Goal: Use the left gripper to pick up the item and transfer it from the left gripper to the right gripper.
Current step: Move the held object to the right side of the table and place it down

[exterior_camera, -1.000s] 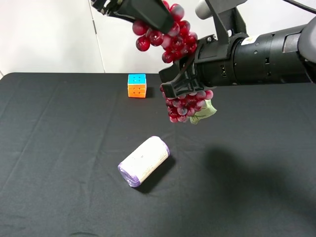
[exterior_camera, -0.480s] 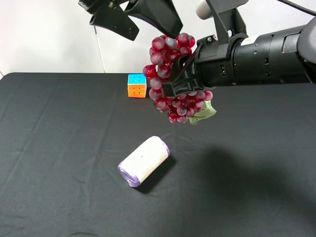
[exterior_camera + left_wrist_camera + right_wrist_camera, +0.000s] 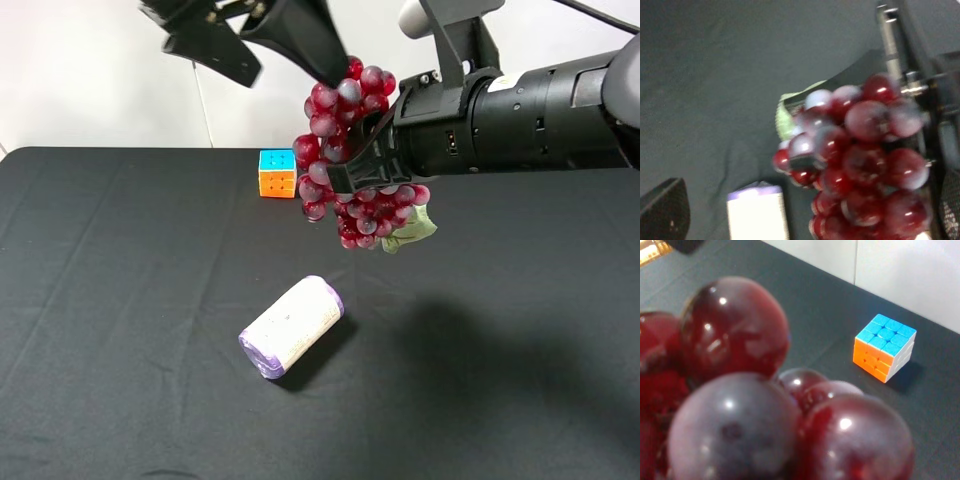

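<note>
The item, a bunch of dark-red grapes [image 3: 345, 150] with a green leaf [image 3: 412, 228], hangs in the air above the black table [image 3: 120, 300]. My right gripper [image 3: 352, 172] is shut on its middle, coming in from the right. My left gripper [image 3: 297, 78] stands open just above and to the left of the bunch, jaws spread wide and clear of it. In the left wrist view the grapes [image 3: 860, 155] fill the right half, with one black finger [image 3: 665, 210] at the corner. The right wrist view is mostly close-up grapes [image 3: 735, 390].
A colourful puzzle cube [image 3: 277, 172] sits on the table behind the bunch, also in the right wrist view as the cube [image 3: 884, 346]. A white roll with purple ends [image 3: 292, 326] lies on the cloth below the grapes. A white wall stands behind.
My left gripper has opened and let go of the grapes, then drawn slightly to the left. The bunch's upper end has sagged down and now hangs from the right gripper alone.
</note>
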Tool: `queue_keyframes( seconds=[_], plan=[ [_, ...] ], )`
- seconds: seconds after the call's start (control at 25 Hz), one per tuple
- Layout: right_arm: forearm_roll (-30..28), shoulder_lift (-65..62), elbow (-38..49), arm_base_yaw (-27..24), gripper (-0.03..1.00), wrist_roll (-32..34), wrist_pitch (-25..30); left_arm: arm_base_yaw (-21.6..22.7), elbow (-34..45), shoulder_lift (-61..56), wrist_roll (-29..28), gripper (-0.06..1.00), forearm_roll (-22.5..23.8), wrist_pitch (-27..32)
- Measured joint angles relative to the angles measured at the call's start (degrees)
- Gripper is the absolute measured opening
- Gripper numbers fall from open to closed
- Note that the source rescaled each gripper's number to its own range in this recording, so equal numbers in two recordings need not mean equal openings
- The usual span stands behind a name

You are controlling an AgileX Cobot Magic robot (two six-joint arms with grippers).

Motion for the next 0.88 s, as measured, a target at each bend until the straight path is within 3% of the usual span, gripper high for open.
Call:
queue_keyframes(
  seconds=[0.24,0.4,0.64,0.88],
  plan=[
    [0.0,0.0,0.0,0.0,0.02,0.04,0.0,0.0,0.0,-5.55,-8.25,1.0,13.21,0.93],
    [0.0,0.0,0.0,0.0,0.02,0.04,0.0,0.0,-0.05,-9.34,-13.62,1.0,20.89,5.59],
    [0.0,0.0,0.0,0.0,0.02,0.04,0.06,0.0,0.07,-13.3,-17.76,1.0,26.71,14.56],
    [0.0,0.0,0.0,0.0,0.02,0.04,0.64,0.0,8.76,-18.65,-22.99,1.0,34.61,15.36]
  ],
)
